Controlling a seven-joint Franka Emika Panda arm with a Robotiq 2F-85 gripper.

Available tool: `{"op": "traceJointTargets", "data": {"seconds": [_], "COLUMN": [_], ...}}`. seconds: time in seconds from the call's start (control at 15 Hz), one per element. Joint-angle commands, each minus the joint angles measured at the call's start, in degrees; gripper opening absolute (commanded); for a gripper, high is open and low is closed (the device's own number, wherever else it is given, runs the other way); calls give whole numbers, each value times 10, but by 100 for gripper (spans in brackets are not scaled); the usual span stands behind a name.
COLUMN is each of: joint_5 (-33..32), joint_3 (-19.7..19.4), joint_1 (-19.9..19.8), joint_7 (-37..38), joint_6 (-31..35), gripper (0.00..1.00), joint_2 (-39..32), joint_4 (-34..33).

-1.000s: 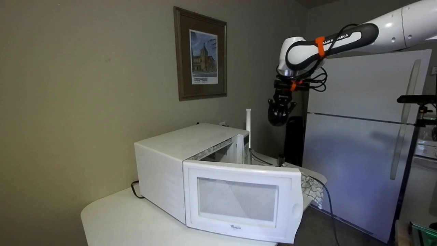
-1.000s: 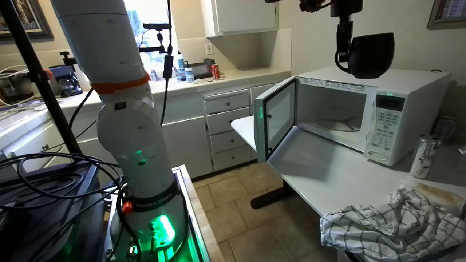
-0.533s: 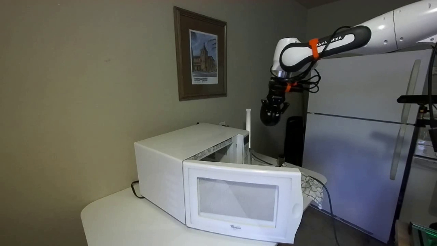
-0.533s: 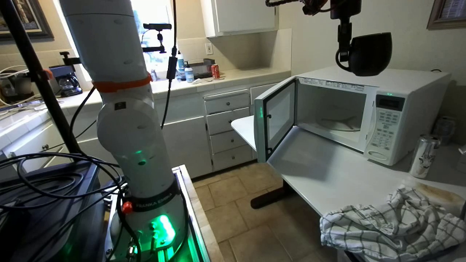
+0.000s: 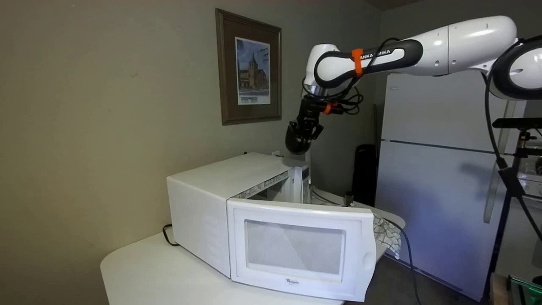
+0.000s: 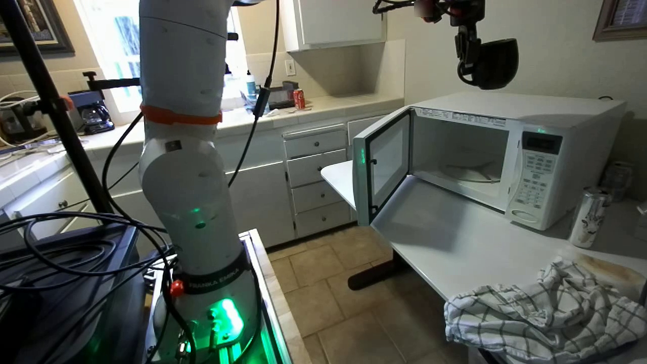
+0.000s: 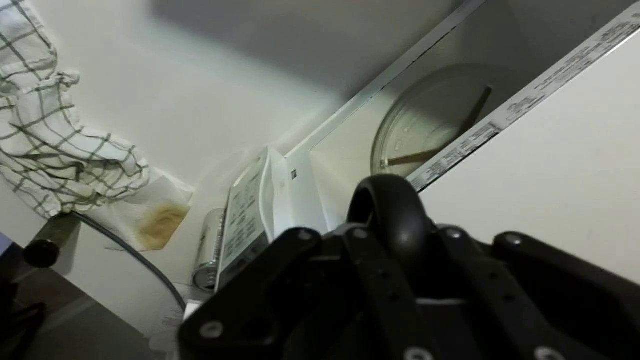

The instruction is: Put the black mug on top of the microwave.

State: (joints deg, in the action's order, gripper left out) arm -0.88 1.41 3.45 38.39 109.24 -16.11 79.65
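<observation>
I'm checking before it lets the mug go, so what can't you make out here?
Inside of the black mug: hidden by its wall in both exterior views, by the jaws in the wrist view.
Back of the microwave: behind its own body, both exterior views.
Label wording: blurred in the wrist view.
Silver can: print too small in an exterior view.

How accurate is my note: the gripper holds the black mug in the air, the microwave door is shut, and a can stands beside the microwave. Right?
Not quite: the microwave door is open, not shut; an exterior view shows it swung out. Otherwise, the gripper holds the black mug in the air, and a can stands beside the microwave.
</observation>
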Motion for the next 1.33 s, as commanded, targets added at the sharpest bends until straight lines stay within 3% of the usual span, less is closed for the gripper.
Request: {"op": "traceJointTargets", "data": {"seconds": [0.0, 0.07, 0.13, 0.33, 0.4, 0.8, 1.13, 1.27], "joint_5": [21, 6, 7, 6, 1, 74, 52, 36], "joint_3": [0, 3, 3, 2, 0, -4, -18, -18], "joint_1": [16, 10, 12, 10, 12, 16, 31, 35], "joint_7": [0, 0, 0, 0, 9, 42, 76, 87], "joint_6": [-99, -47, -55, -54, -45, -58, -69, -62], "gripper": [2, 2, 9, 9, 2, 2, 2, 2], "joint_2": [-76, -36, -46, -50, -54, -149, -215, -224], "joint_4": [-139, -55, -68, -62, -61, -197, -320, -337]}}
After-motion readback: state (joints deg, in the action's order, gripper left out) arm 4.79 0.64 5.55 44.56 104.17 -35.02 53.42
